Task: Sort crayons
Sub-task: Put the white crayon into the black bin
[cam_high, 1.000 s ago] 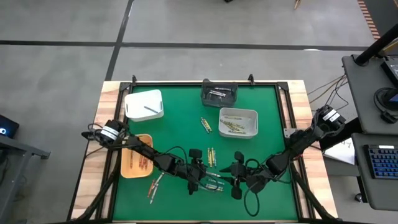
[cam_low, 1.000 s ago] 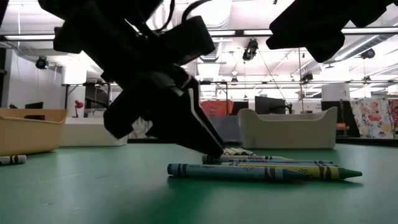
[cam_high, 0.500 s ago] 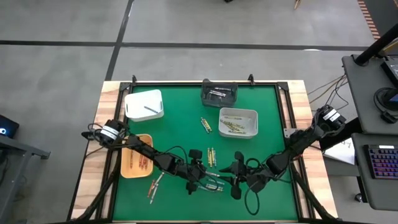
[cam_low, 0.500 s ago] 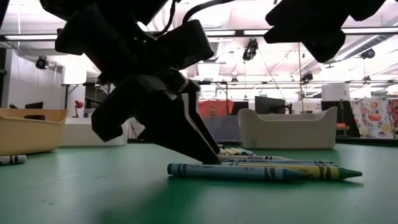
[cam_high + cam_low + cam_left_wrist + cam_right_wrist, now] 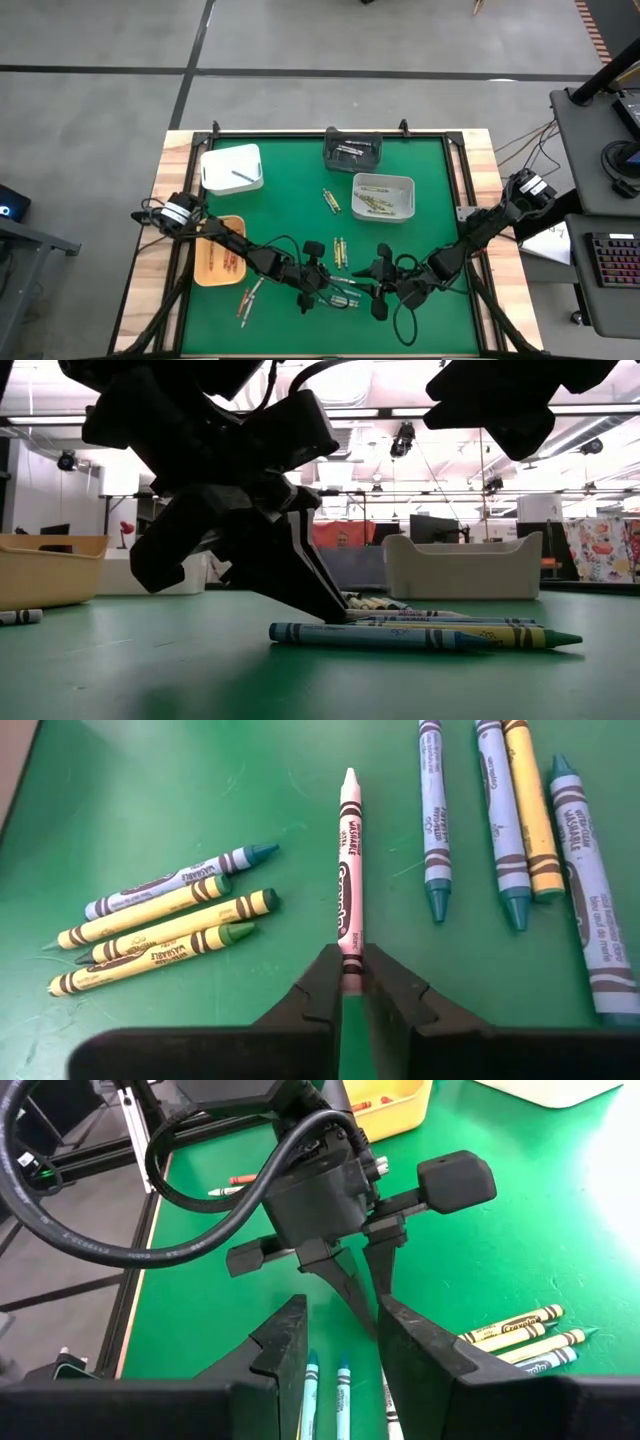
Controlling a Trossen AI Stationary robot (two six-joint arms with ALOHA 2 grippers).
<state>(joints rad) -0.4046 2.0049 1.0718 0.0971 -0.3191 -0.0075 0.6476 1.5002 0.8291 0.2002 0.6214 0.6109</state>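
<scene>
Several crayons [image 5: 345, 294] lie flat in a loose cluster on the green mat near the table's front edge; the low view shows a blue-green one [image 5: 380, 636] nearest. My left gripper [image 5: 325, 290] reaches down to the mat at the cluster's left side and is shut on a pinkish-white crayon [image 5: 348, 880]. Just right of the cluster, my right gripper [image 5: 378, 290] hovers above the mat, open [image 5: 340, 1330], with nothing between its fingers. My left gripper pinches the pinkish-white crayon's blunt near end [image 5: 349, 958] between its two fingertips [image 5: 322, 988]. The fingers slant down from the table's left, in line with the crayon. The crayon lies flat on the mat, its pointed end away from the gripper.
A white bin [image 5: 233, 168], a dark bin [image 5: 352, 150] and a grey bin [image 5: 383, 196] holding crayons stand at the back. A yellow tray [image 5: 220, 250] sits at the left. More loose crayons [image 5: 340, 250] [image 5: 330, 200] [image 5: 248, 298] lie on the mat.
My left gripper has shut on the pinkish-white crayon's end, staying at the same spot on the mat. The crayons have kept their places.
</scene>
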